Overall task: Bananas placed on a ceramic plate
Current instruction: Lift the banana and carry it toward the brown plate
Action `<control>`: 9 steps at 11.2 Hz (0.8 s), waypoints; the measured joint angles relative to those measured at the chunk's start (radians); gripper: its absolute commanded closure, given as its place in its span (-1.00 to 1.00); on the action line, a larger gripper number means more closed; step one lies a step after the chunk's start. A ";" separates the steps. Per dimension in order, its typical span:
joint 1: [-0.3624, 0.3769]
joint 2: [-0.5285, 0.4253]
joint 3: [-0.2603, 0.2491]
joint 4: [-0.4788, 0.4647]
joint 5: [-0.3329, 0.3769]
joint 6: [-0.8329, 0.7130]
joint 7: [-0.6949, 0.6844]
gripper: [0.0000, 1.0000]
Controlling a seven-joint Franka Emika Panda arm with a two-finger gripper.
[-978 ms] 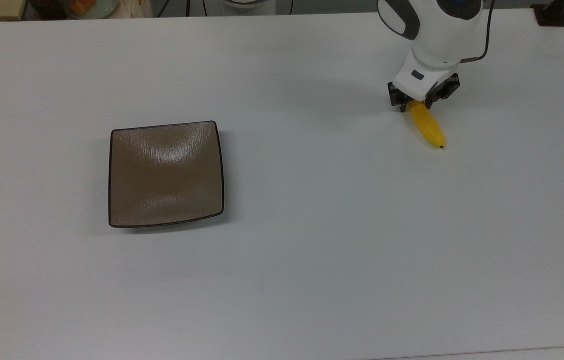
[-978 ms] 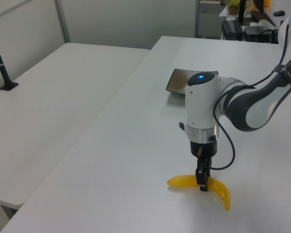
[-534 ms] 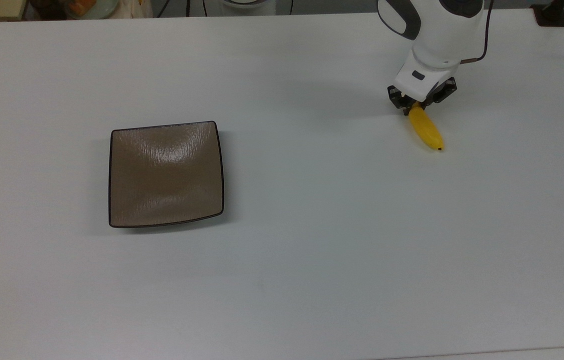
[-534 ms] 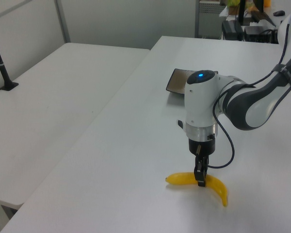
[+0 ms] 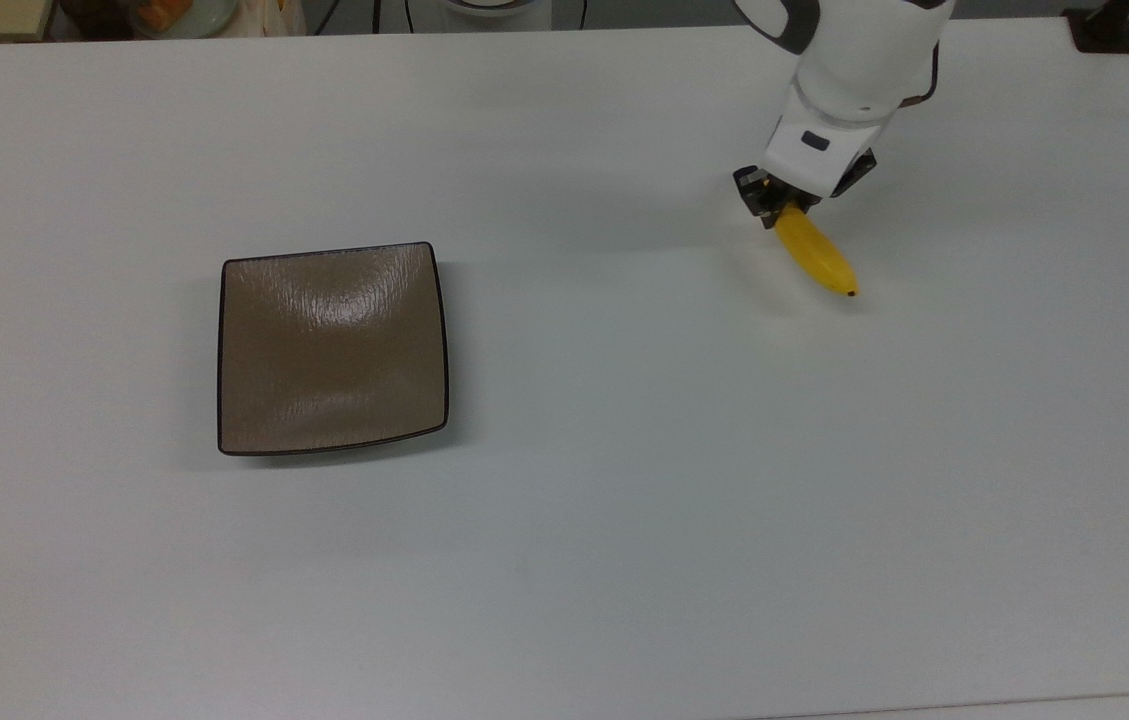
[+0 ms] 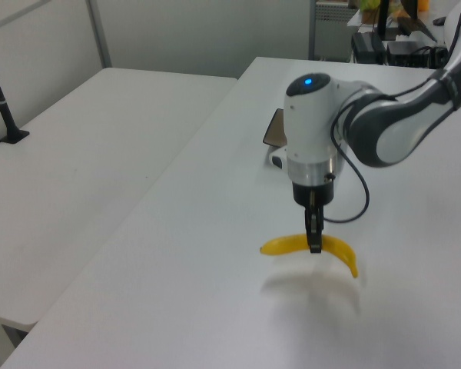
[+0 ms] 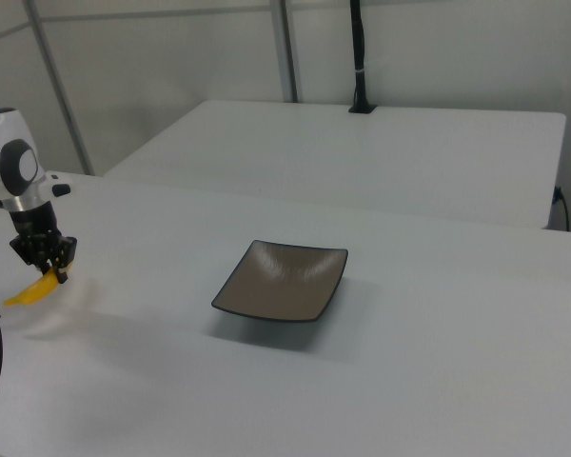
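I have the banana (image 5: 814, 257) clamped in the pincer (image 5: 780, 206) near its middle, and in the left view it hangs clear of the bench (image 5: 624, 480), a soft shadow lying under it. In the top view it sits in the upper right of the frame, its dark tip pointing down and to the right. The plate (image 5: 332, 348) lies flat at the left centre of the top view, well apart from the banana, bare, with open bench between them. The step in hand, as I judge it, is the carry across to the plate. To do it well I would hold this height so the drooping ends clear the dark rim, travel level and slowly so the fruit does not swing or twist in the grip, and stop over the plate's middle before lowering; the banana is shorter than the plate's side, so it should fit whichever way it turns. The arm reaches in from the top right of the top view, its white wrist upright above the fruit and the pincer pointing straight down.
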 measured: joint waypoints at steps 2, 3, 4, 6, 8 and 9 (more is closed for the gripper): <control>-0.031 -0.030 -0.008 0.005 -0.002 -0.043 -0.076 0.75; -0.044 -0.048 -0.025 0.006 -0.002 -0.065 -0.116 0.75; -0.053 -0.065 -0.047 0.007 -0.003 -0.071 -0.137 0.75; -0.064 -0.092 -0.101 0.007 -0.004 -0.071 -0.167 0.75; -0.077 -0.110 -0.147 0.009 -0.004 -0.071 -0.212 0.75; -0.086 -0.117 -0.177 0.011 -0.004 -0.071 -0.235 0.75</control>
